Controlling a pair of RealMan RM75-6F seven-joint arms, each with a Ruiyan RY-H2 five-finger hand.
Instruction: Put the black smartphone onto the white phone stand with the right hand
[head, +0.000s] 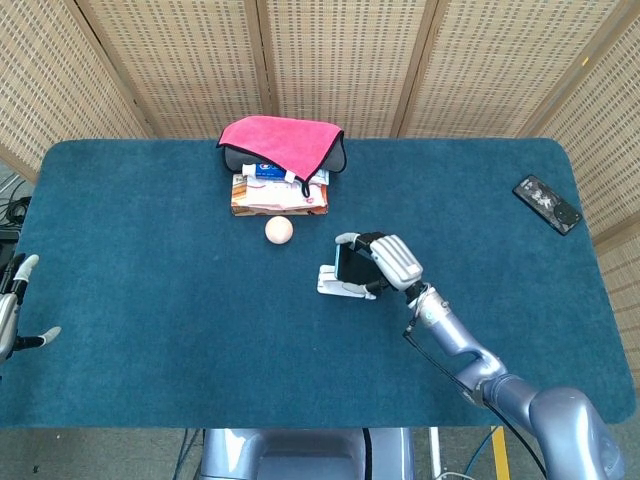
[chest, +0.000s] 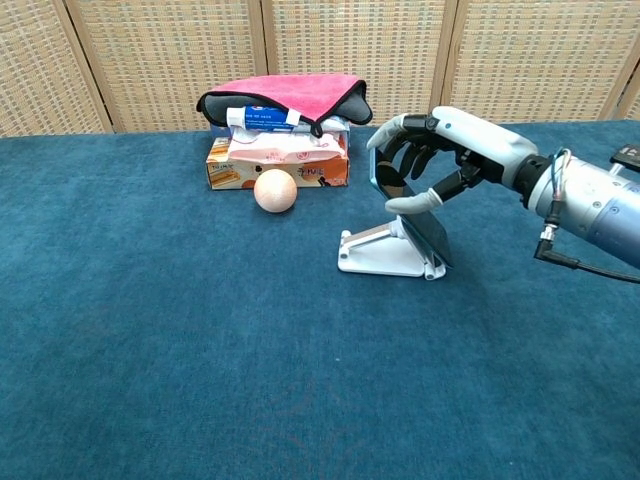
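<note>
The black smartphone (chest: 426, 234) leans tilted on the white phone stand (chest: 378, 263) near the table's middle, its lower edge at the stand's lip. My right hand (chest: 447, 152) grips the phone's upper end, thumb on the near side edge and fingers on the far side edge. From the head view, most of the smartphone (head: 343, 265) shows between the right hand's thumb and fingers, and the stand (head: 329, 286) shows to its left. My left hand (head: 12, 306) hangs off the table's left edge with fingers apart, holding nothing.
A peach ball (chest: 275, 190) lies left of the stand. Behind it sits a tissue pack (chest: 278, 160) under a pink cloth (chest: 285, 92). A second dark phone (head: 547, 203) lies near the far right edge of the blue table (head: 150, 250).
</note>
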